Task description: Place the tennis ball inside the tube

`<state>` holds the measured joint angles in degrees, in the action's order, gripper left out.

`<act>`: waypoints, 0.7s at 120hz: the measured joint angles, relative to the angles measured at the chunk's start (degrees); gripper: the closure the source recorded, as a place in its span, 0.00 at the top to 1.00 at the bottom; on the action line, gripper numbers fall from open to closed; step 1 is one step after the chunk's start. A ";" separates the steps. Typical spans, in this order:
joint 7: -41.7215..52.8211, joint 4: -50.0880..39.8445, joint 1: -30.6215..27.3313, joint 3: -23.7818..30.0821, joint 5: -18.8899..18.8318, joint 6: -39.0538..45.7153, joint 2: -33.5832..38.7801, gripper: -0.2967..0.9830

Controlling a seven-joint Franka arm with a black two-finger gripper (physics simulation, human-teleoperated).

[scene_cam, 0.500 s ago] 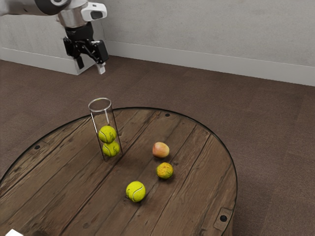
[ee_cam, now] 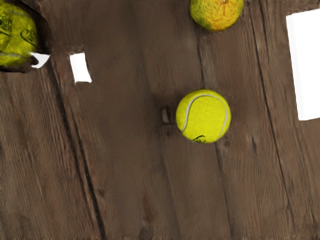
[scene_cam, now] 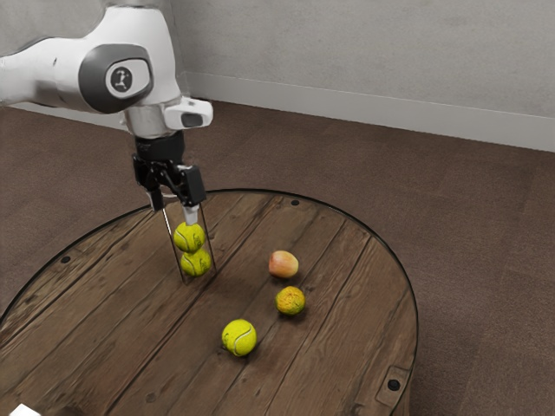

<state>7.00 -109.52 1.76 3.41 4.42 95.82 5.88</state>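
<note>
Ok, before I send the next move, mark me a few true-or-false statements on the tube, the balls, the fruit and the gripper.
1. The tube holds two tennis balls, the upper ball and the lower ball. True.
2. The loose tennis ball is inside the tube. False: it lies on the table, outside the tube.
3. The gripper is shut on the loose tennis ball. False: it is open and away from that ball.
4. The orange-yellow fruit lies nearer the loose ball than the reddish fruit does. True.
5. The tube lies on its side. False: it stands upright.
</note>
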 joint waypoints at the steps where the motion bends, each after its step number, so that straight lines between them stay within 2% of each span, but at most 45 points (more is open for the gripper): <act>1: 0.01 -1.04 0.21 0.00 -0.04 0.61 0.28 0.77; 14: 0.18 -11.75 2.17 0.01 -0.39 9.38 1.75 0.77; 34: 0.38 -21.50 4.39 0.02 -0.58 22.49 0.77 0.77; 84: 0.50 -19.58 7.37 0.04 1.55 33.51 -12.63 0.77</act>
<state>7.50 -129.10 9.14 3.45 5.97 129.33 -6.75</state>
